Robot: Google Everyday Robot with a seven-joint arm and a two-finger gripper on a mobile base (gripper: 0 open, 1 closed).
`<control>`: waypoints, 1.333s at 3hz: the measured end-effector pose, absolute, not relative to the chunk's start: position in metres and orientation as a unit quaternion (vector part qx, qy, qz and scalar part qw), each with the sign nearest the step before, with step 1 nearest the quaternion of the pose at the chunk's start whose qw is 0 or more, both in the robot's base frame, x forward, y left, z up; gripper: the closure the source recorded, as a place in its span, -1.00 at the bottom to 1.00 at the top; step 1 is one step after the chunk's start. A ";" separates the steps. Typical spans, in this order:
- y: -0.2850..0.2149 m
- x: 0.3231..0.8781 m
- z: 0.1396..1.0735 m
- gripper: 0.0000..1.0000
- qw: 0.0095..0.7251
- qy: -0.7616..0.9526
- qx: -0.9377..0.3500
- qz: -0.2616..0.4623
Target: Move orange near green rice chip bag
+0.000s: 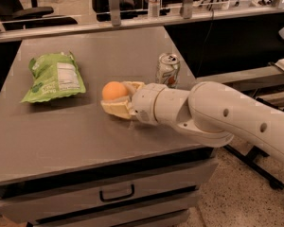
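The gray tabletop (85, 141) fills the left and middle of the frame, with a drawer (117, 193) under its front edge. A green chip bag (54, 77) lies flat at its upper left, and a soda can (168, 70) stands upright near its right edge, well apart from the bag. Between them, at the centre of the frame, the end effector (117, 98) sits low over the surface with its fingers closed around an orange (115, 91); whether the fruit touches the tabletop cannot be told.

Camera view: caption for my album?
Claw grips the orange between the green rice chip bag and soda can on a table.
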State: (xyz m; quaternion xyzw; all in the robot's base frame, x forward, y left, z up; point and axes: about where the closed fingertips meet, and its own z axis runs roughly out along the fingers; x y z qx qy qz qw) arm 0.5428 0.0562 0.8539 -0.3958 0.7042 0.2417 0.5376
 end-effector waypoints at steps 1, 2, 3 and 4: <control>0.082 0.564 0.858 1.00 0.542 0.688 -0.410 0.253; 0.110 0.582 0.862 1.00 0.544 0.671 -0.427 0.267; 0.133 0.598 0.865 1.00 0.547 0.655 -0.440 0.280; 0.148 0.606 0.865 0.71 0.541 0.644 -0.450 0.300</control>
